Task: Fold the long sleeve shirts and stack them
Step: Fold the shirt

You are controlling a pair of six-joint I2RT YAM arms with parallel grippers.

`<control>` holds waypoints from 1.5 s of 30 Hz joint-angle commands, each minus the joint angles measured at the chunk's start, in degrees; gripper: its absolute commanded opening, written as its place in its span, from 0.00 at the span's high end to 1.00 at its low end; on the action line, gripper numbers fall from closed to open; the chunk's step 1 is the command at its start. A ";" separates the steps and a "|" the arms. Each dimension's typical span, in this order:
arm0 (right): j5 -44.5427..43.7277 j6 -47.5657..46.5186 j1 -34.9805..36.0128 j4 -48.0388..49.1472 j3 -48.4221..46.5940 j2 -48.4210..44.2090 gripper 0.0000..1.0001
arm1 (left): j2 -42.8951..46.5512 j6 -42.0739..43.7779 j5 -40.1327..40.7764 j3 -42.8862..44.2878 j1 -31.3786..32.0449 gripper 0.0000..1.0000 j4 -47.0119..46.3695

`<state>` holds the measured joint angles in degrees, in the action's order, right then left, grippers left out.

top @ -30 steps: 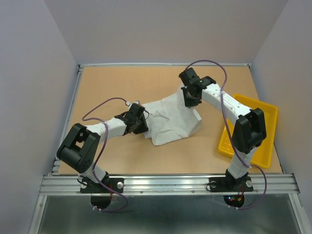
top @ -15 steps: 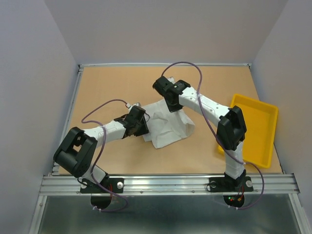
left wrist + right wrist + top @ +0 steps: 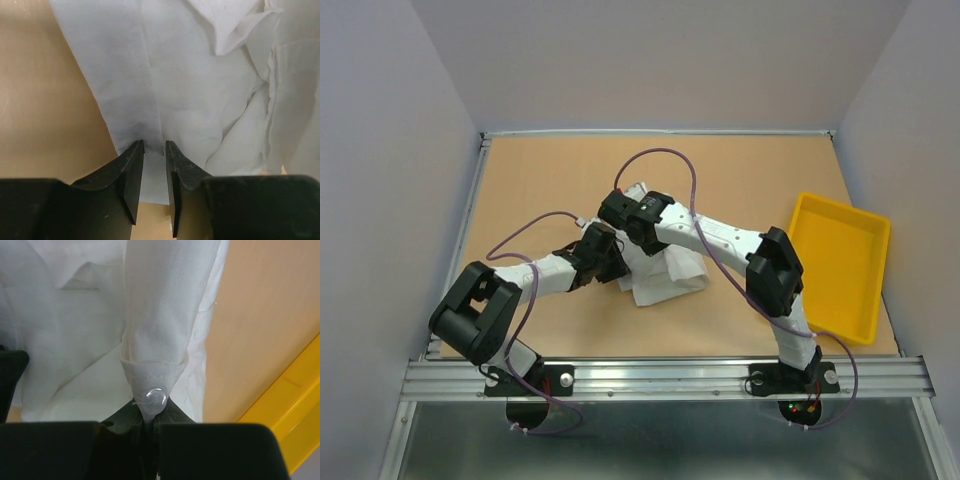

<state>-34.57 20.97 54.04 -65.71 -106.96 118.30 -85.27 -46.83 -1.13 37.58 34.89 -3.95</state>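
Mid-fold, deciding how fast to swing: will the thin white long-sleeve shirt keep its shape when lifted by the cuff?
Probably not: the thin white long-sleeve shirt lies creased and bunched, so expect it to flop. It looks light; the sleeve drapes softly from the right gripper, shut on the buttoned cuff. That grip is near the cuff's edge, so it could slip.

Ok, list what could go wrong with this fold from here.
The right end effector pinches just the tip of the cuff by the button; it could slip free.
The left end effector stands with jaws apart on the edge of the shirt, so a tug might drag it.
Both end effectors sit close together; they could collide.
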 commanded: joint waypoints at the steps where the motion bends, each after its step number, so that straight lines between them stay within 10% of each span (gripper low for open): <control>1: -1.82 2.49 1.68 -1.35 -5.27 0.70 0.96 | 0.37 -1.95 -1.60 -3.21 0.26 0.64 0.26; 13: 3.18 6.98 1.86 -2.40 -12.22 7.47 0.84 | 3.98 -4.59 -1.25 -6.64 0.26 0.64 -1.33; 31: 17.16 6.80 1.95 8.32 -5.63 -1.57 0.30 | 5.55 -5.64 0.33 -7.26 0.26 0.61 -0.80; 45: 13.65 10.67 0.02 17.36 11.93 -18.18 0.34 | 16.01 -6.26 4.55 -5.06 0.00 0.48 7.10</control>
<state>-18.70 29.36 55.46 -53.74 -101.56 104.60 -73.97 -52.90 0.25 31.35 34.89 -1.13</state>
